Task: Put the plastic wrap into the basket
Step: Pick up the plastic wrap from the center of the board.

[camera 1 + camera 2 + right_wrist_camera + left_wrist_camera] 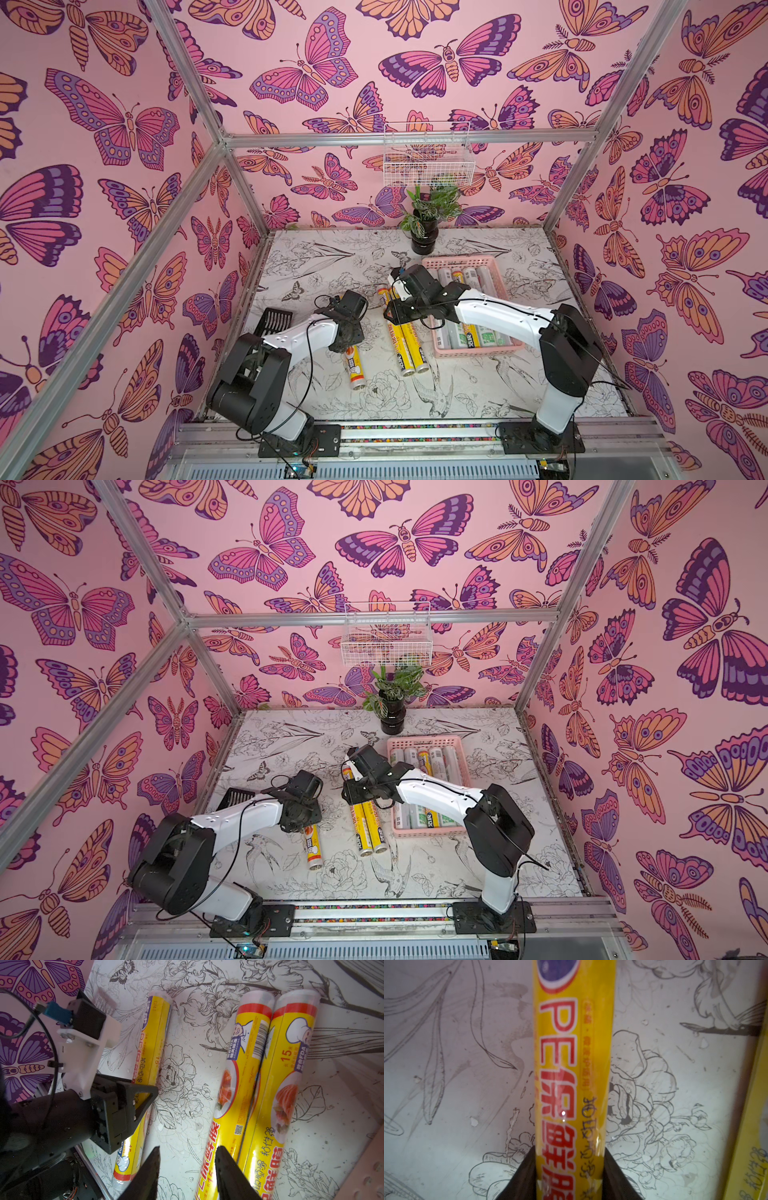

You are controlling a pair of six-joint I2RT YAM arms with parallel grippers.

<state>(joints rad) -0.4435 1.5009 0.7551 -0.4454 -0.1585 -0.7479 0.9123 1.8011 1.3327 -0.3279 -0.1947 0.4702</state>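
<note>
Far left of the floral-print table point(332, 266): black slotted scoop point(272, 322) by the left wall, partly under the left arm. Next right: left gripper point(569, 1150) clenched on the single yellow roll point(571, 1064) of plastic wrap, with its black fingers point(525, 1172) pressed against both sides at about mid-length. The right wrist view shows the same clamp point(141, 1101). This roll runs near to far, and its near end pokes out from under the wrist in both top views point(354, 368) point(312, 848). Cannot tell whether it rests on the table or sits just clear of it. Centre: pair of yellow rolls point(409, 349), side by side and touching, flat on the table, apart from the held roll and just left of the basket. Right gripper point(188, 1159) hovers above the pair, jaws parted with bare table and part of one roll between them, grasping nothing. One finger stands in front of a roll of the pair in the right wrist view; contact not discernible. Right: pink basket point(478, 352), long axis near to far, holding five rolls point(410, 758) laid parallel, four silvery with green print and one yellow. The right arm crosses over the basket's left side. Far side, beyond the basket: potted plant point(428, 224) in a dark pot. On the back wall above it: white wire basket point(428, 160).
</note>
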